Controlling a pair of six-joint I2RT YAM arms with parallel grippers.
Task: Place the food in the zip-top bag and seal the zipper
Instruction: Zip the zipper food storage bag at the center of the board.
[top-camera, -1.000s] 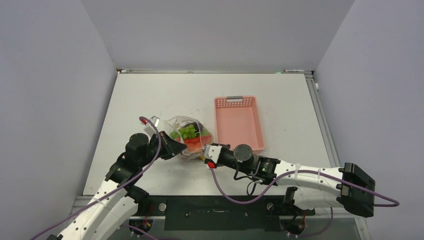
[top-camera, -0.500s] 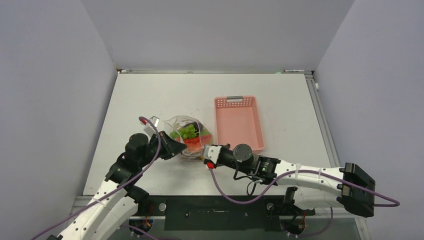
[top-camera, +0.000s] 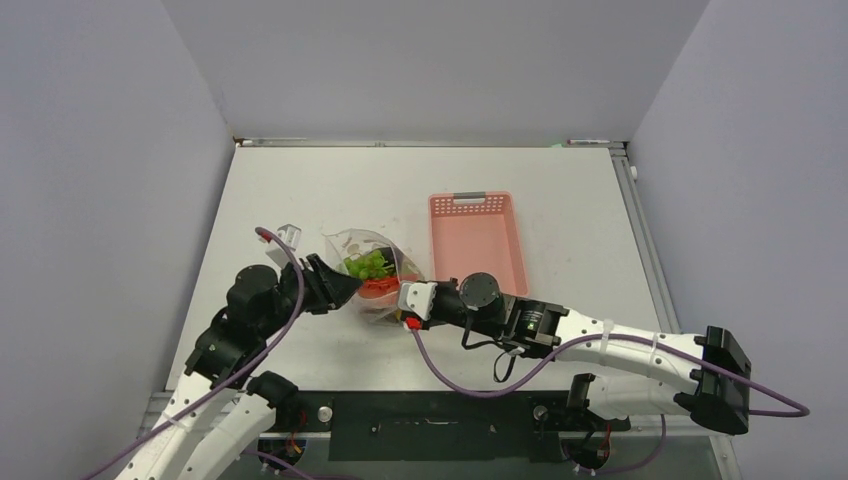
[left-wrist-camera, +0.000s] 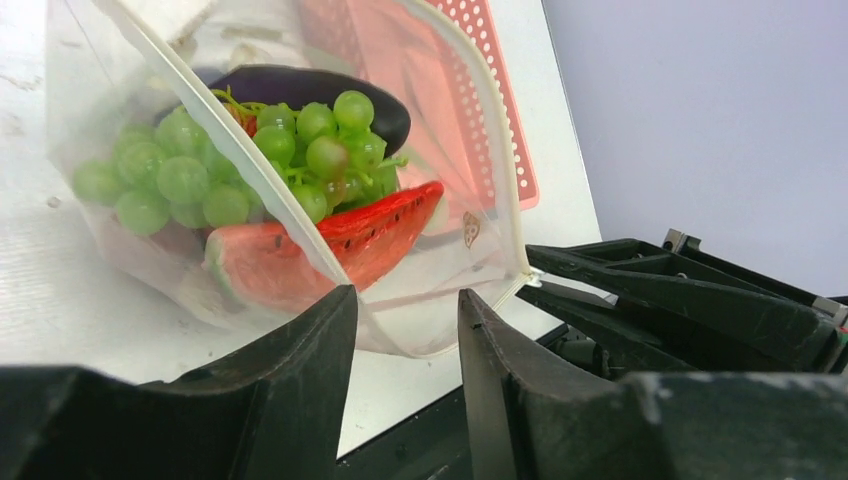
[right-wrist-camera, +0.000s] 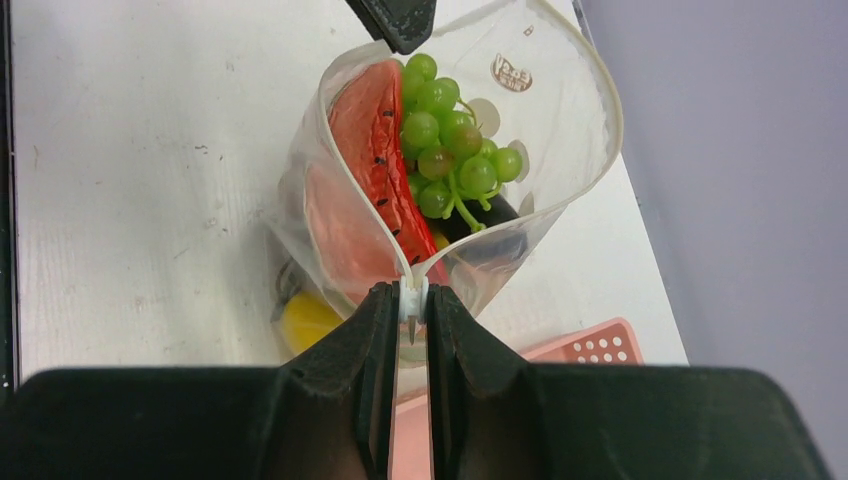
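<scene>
Right wrist view shows my right end effector (right-wrist-camera: 408, 295) pinching the zipper (right-wrist-camera: 615, 125) at the near corner of the zip-top bag (right-wrist-camera: 545, 190). The bag bulges open at mid-frame on the counter (right-wrist-camera: 150, 150), with the food (right-wrist-camera: 440, 130) inside. My left end effector (left-wrist-camera: 400, 310) sits spread at the bag's far end, at the frame's top edge.

my L arm (top-camera: 195, 398) + R arm (top-camera: 620, 342): white shells, blk joints | cables (top-camera: 288, 305) purple, red plug (top-camera: 412, 323) on R | fingers (left-wrist-camera: 290, 400) matte blk, wedge-shaped
</scene>
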